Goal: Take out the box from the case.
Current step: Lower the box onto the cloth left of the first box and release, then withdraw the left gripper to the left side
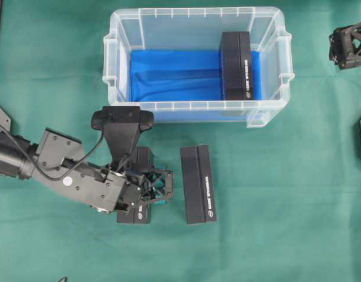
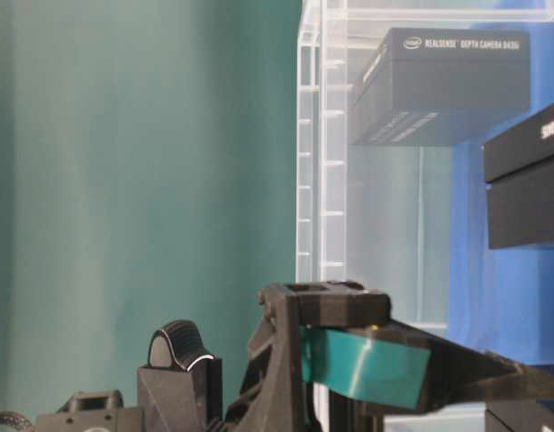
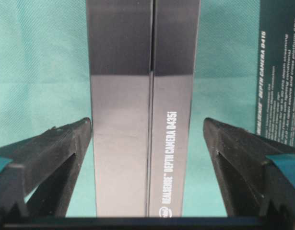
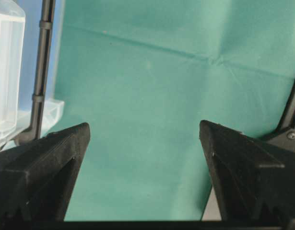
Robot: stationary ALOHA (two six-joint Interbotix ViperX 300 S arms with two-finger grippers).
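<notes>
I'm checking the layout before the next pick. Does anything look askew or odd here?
Nothing stands out. One box lies square in the case; two others lie parallel on the cloth, one between the open left gripper's fingers.

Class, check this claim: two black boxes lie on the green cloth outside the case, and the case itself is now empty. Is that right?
Not quite. Two boxes do lie outside the case, but the case is not empty: the overhead view shows one black box inside, at its right end.
</notes>
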